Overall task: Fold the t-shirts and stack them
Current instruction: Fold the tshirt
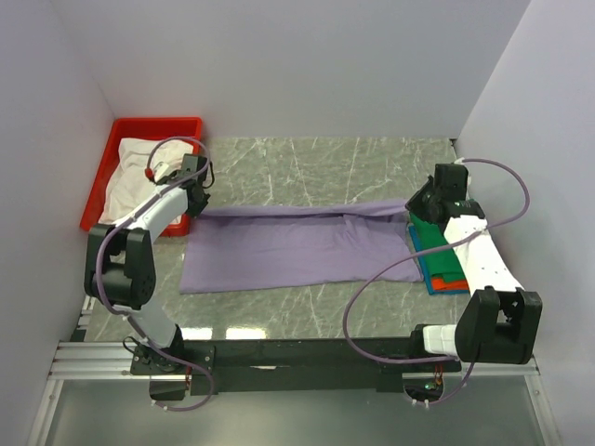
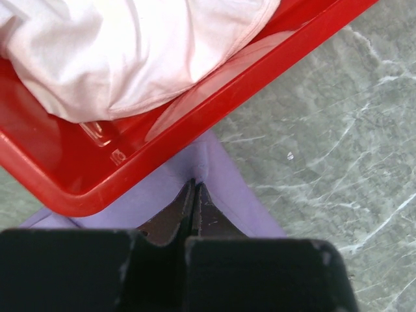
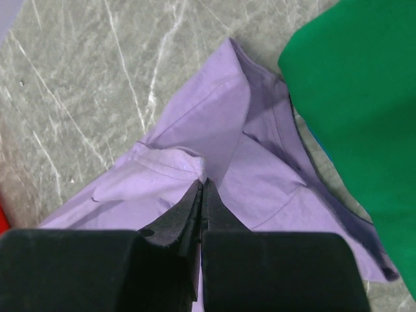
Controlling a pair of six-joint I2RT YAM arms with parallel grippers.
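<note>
Lavender cloth is pinched in both sets of jaws. I read the left gripper (image 2: 194,195) as fully closed on the lavender t-shirt (image 1: 288,246) at its far-left corner, just beside the red tray (image 1: 158,124). The right gripper (image 3: 203,194) is likewise closed on a bunched fold at the same shirt's far-right end, next to the green t-shirt (image 3: 351,91).

Location: the lavender t-shirt lies across the middle of the table (image 1: 325,163) as a long band between the two arms. It appears already doubled lengthwise, with a seam ridge right of centre.

Done, in my judgement: the green t-shirt tops a folded stack at the right, with the orange t-shirt (image 1: 453,285) and blue t-shirt (image 1: 430,282) edging out beneath.

Outstanding: the lavender t-shirt needs further folds and stacking. The white t-shirt (image 1: 125,181) lies crumpled in the tray, unfolded.
</note>
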